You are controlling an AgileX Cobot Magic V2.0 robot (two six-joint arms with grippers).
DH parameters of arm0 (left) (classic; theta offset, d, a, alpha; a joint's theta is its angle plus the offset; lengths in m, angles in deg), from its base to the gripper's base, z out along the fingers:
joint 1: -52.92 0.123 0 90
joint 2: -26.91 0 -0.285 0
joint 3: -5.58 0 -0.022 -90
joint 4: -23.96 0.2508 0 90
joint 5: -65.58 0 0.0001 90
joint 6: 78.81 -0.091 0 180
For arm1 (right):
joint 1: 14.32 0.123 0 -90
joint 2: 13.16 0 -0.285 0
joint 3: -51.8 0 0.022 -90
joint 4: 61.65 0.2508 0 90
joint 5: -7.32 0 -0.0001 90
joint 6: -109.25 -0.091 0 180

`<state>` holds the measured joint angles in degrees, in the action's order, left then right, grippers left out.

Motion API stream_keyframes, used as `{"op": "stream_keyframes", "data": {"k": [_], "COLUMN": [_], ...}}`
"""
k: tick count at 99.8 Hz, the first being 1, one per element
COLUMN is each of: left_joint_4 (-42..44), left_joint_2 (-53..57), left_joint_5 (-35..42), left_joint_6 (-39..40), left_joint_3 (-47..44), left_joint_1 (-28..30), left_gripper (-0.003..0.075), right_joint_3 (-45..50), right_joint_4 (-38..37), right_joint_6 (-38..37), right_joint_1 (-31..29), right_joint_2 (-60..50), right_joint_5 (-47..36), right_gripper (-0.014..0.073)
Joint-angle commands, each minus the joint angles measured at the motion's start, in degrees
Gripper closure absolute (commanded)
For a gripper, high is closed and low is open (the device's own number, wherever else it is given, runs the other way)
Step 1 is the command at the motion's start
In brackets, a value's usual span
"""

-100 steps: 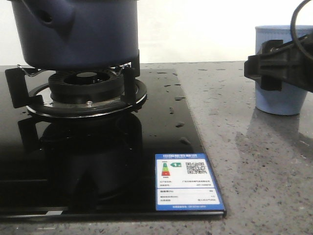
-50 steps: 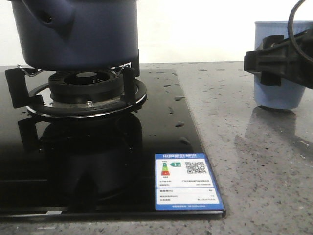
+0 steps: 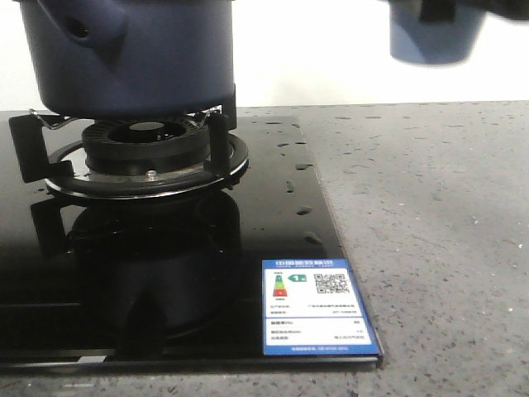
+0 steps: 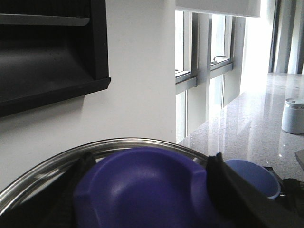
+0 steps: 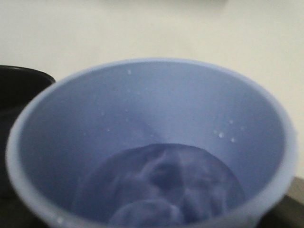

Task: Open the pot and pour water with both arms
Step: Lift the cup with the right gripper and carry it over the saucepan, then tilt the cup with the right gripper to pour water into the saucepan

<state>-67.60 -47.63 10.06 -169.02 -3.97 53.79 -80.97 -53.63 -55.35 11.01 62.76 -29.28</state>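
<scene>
Nearest you on the worktop (image 3: 430, 248), right at the front edge, the black glass hob (image 3: 165, 273) ends in a corner carrying a blue and white energy label (image 3: 318, 308). Water droplets (image 3: 299, 178) lie scattered along the hob's right edge, where the glass meets the speckled grey stone.

Further back on the hob you have the burner (image 3: 145, 147) with its black pan supports, and the pot (image 3: 132, 54) sits on those supports, towards the back left of the worktop. It is dark navy, and its stubby hollow handle (image 3: 87, 29) points forward and to the left.

Beyond that, above the back right part of the worktop, a light blue cup (image 3: 434, 33) hangs in the air well clear of the stone, blurred, with dark gripper parts around its upper part. Your right wrist camera looks at a slant into this cup (image 5: 152, 142); water (image 5: 161, 185) fills its bottom and drops cling to the inner wall. The right fingers do not show clearly, so you cannot tell how they stand, though the cup is off the surface.

Your left wrist camera shows the pot's lid (image 4: 28, 180), a steel-rimmed glass disc with a navy knob (image 4: 142, 190). The left fingers (image 4: 232, 190) flank that knob closely and appear closed on it.
</scene>
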Motion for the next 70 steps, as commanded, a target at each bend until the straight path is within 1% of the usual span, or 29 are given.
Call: {"op": "stream_keyframes", "data": {"k": [1,8,22,46,70], "left_joint_4": [-5.65,-5.43,-4.66,-3.99,-3.99], "left_joint_2": [2.06,2.67,3.75,5.61,7.16], "left_joint_5": [2.75,5.02,5.72,6.72,7.72], "left_joint_6": [2.67,3.8,3.9,4.01,4.5], "left_joint_3": [2.21,2.21,2.21,2.21,2.21], "left_joint_1": [0.05,0.05,0.05,0.05,0.05], "left_gripper": [0.0456,0.0456,0.0456,0.0456,0.0456], "right_joint_3": [-7.33,-12.45,-21.91,-35.86,-45.23], "right_joint_4": [-8.02,-11.9,-12.67,-16.36,-21.2], "right_joint_6": [0.72,0.62,0.62,0.62,0.62], "right_joint_1": [0.03,0.44,2.21,4.3,7.07], "right_joint_2": [-3.07,-3.1,-2.59,2.62,9.92], "right_joint_5": [3.06,9.16,17.02,25.82,31.36], "right_gripper": [0.0276,0.0276,0.0276,0.0276,0.0276]}}
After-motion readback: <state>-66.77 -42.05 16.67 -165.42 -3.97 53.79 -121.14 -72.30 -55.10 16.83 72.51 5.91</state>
